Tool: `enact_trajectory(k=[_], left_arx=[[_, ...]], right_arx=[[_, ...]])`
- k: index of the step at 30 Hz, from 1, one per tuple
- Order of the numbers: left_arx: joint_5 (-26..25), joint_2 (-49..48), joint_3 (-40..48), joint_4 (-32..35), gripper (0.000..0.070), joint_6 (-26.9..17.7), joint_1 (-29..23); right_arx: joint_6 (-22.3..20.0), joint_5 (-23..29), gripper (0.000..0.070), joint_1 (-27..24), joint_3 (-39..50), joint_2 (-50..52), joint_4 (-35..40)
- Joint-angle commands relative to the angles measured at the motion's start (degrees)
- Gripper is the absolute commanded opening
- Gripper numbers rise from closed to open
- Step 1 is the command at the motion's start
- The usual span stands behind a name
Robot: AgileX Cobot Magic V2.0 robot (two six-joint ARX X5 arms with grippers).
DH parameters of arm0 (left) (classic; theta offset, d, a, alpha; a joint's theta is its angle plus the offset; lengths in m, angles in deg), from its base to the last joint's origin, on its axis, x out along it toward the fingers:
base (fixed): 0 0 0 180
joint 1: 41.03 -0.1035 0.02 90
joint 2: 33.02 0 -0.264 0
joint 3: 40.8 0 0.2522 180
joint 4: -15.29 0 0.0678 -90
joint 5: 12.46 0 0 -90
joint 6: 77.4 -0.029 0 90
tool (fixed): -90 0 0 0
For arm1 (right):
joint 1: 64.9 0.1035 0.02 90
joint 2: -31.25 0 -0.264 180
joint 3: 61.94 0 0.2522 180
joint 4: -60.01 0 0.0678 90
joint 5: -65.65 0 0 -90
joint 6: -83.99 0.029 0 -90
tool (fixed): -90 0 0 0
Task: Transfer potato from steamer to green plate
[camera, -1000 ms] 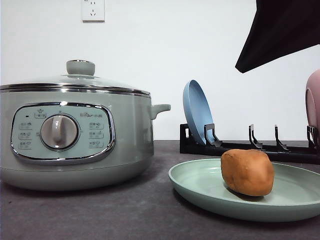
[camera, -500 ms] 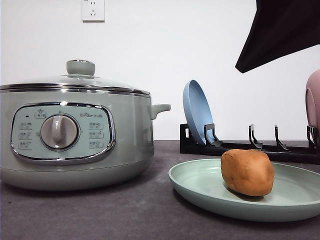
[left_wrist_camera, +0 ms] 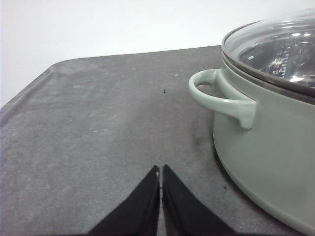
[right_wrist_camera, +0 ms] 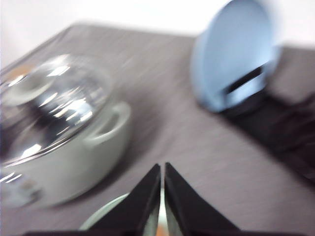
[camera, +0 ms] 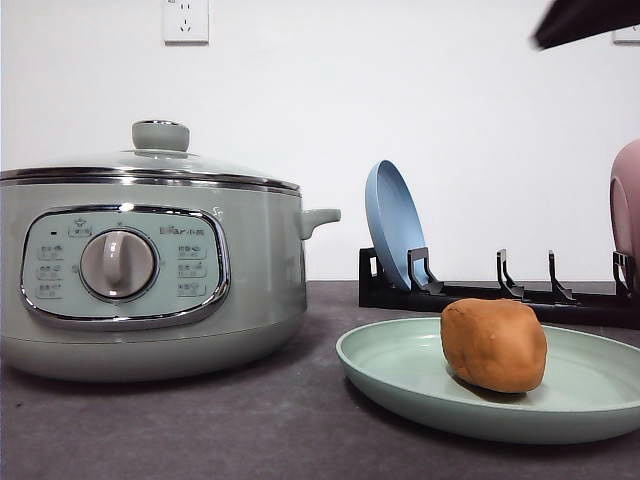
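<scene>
Orange-brown potato (camera: 494, 345): on green plate (camera: 400, 365), right of lidded steamer (camera: 150, 270). My left gripper (left_wrist_camera: 161, 169), right gripper (right_wrist_camera: 162, 167): both closed, empty.

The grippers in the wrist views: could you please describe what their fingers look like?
The left gripper has two matte black fingers, wedge-shaped and tapering to thin pointed tips. The right gripper looks the same: black, triangular fingers narrowing to points. No cables or markings are visible on either. In the front view, a dark arm part shows at the upper right corner.

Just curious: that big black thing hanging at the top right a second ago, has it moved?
Yes. The right arm has pulled up and to the right, away from the dish rack below.
</scene>
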Motion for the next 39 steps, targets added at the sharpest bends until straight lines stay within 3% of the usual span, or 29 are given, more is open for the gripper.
enact_trajectory(k=[1,8,15,20,30,39], left_arx=[[0.3,-0.1,1.2,-0.4,0.0000,0.3,-0.1],[0.3,-0.1,1.2,-0.4,0.0000,0.3,-0.1],[0.3,-0.1,1.2,-0.4,0.0000,0.3,-0.1],[0.3,-0.1,1.2,-0.4,0.0000,0.3,-0.1],[0.3,-0.1,1.2,-0.4,0.0000,0.3,-0.1],[0.3,-0.1,1.2,-0.4,0.0000,0.3,-0.1]], right_arx=[[-2.7,0.2,0.0000,-3.7,1.9,2.2,2.1],[-3.0,0.2,0.0000,-15.3,14.2,15.1,14.2],[-2.9,3.0,0.0000,-17.9,27.8,27.4,21.5],[-2.6,6.1,0.0000,-17.9,34.2,33.8,21.5],[-2.0,6.0,0.0000,-17.9,41.2,40.8,21.3],[-2.3,5.7,0.0000,-15.0,41.6,43.3,10.8]])
